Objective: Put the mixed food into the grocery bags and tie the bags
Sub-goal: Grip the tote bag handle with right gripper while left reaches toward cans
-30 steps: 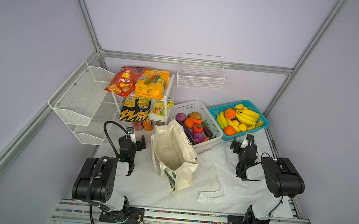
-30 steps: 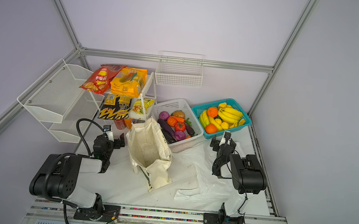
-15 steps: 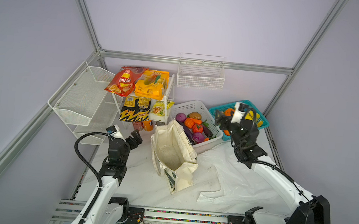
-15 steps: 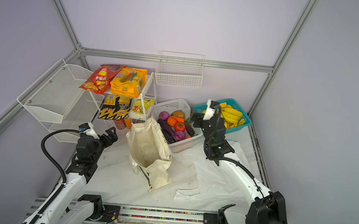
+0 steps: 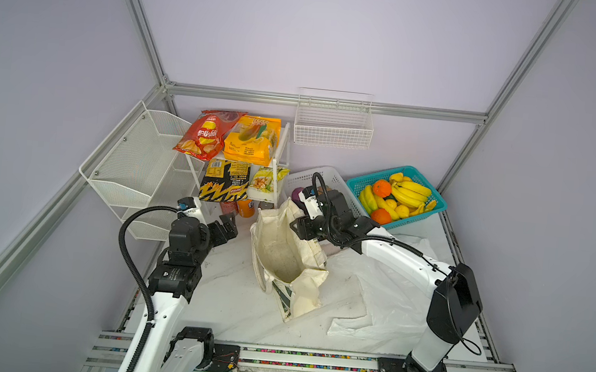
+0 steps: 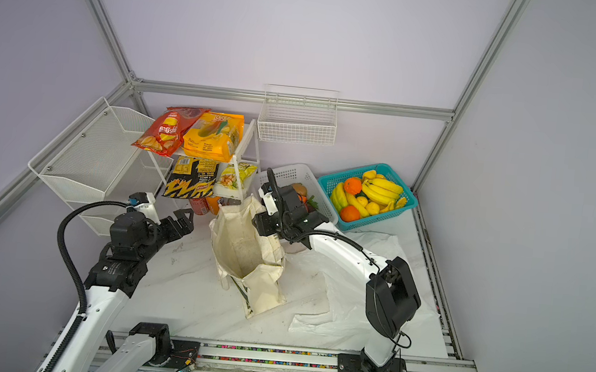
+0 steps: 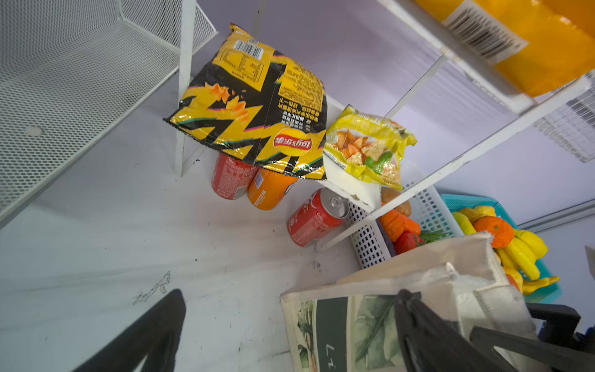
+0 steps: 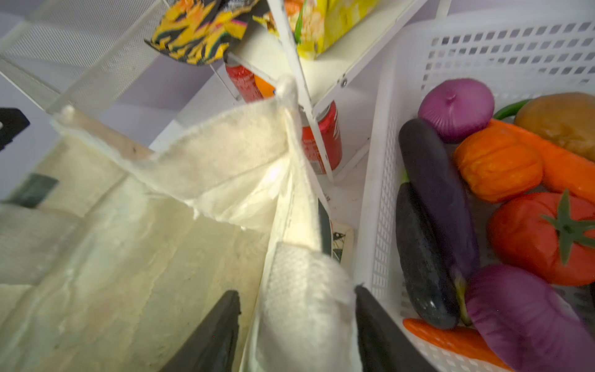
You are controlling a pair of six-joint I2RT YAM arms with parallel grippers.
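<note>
The cream tote [image 5: 284, 256] stands near the middle of the white table [image 5: 226, 299], mouth open upward. Its long axis runs from the far side toward the near edge, and its near end sags and folds over. Its far end is crowded: the rim sits just beside a leg of the shelf rack [image 5: 279, 162] and against the white lattice basket [image 5: 332, 178]. Bare table lies open on the tote's left side and in front of it. The right gripper [image 8: 296, 290] reaches across to the tote's far right rim, 1 finger inside and 1 outside a thick fold of canvas; I cannot tell whether they pinch it. The left gripper [image 5: 228, 225] hovers over bare table left of the tote, jaws spread wide and holding nothing, pointing at the rack. The black snack packet [image 7: 257, 106] lies on the rack's lower shelf, its zigzag end overhanging the front edge above the upright reddish-brown can [image 7: 232, 177]. The 2 oranges [image 5: 382, 188] [image 5: 381, 216] sit in the teal basket [image 5: 432, 211], among bananas. The plastic bag [image 5: 390, 292] lies flat, right of the tote, under the right arm.
</note>
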